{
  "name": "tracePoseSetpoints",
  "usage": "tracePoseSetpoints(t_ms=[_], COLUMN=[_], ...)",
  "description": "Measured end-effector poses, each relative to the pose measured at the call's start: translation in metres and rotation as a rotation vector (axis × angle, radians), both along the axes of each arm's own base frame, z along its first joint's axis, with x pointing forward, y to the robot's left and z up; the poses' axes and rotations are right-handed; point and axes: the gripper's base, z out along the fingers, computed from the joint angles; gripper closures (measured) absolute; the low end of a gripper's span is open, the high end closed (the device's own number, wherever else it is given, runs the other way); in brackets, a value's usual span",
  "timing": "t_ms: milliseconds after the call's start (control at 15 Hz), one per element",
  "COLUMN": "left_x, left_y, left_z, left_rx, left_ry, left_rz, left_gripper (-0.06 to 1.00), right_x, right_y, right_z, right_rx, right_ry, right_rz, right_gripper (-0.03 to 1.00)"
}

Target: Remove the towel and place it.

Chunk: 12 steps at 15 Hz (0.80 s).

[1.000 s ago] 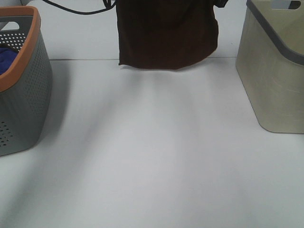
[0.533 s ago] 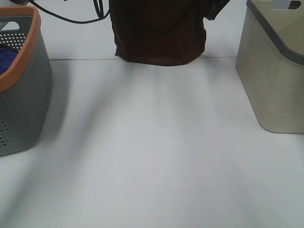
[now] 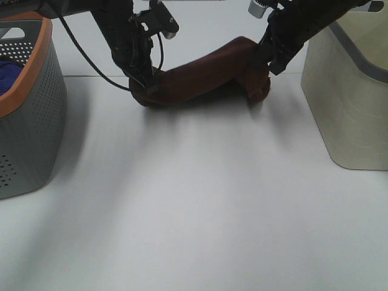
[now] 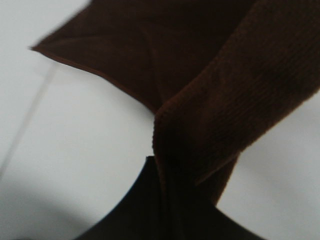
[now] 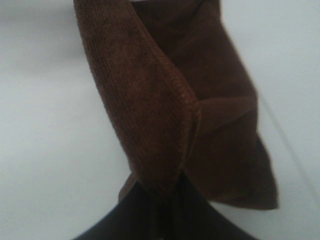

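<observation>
The dark brown towel [image 3: 203, 76] sags between my two grippers at the far edge of the white table [image 3: 194, 200], its lower folds touching the surface. My left gripper [image 3: 145, 85] is shut on the towel's left corner, low near the table. My right gripper [image 3: 262, 57] is shut on the right corner, held slightly higher. In the left wrist view the towel [image 4: 225, 90] runs out from the shut jaws. In the right wrist view the towel [image 5: 160, 110] hangs folded from the shut jaws.
A grey perforated basket with an orange rim [image 3: 30, 103] stands at the left, with a blue cloth [image 3: 9, 73] inside. A beige basket with a grey rim [image 3: 351, 91] stands at the right. A black cable [image 3: 91, 57] hangs by the left arm.
Both grippers have come down into view with the towel. It hung as a flat sheet from above before; now it droops low between them onto the far table edge.
</observation>
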Motion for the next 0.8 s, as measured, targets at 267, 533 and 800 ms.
tracePoseSetpoints(t_ms=[267,533,800], left_x=[-0.022,-0.031,-0.050], left_y=[0.004,0.000,0.008], left_z=[-0.007,-0.014,-0.021], left_rx=[0.054,-0.006,0.033], left_ry=[0.257,0.334,0.404], left_rz=[-0.078,-0.088,-0.121], left_gripper=[0.94,0.94,0.94], right_x=[-0.026,-0.054,-0.081], right_y=[0.000,0.000,0.023], right_z=[-0.015,-0.044,-0.068], right_rx=[0.006,-0.010,-0.081], right_ry=[0.345,0.575,0.675], right_rz=[-0.001,0.013,0.079], right_gripper=[0.94,0.94,0.94])
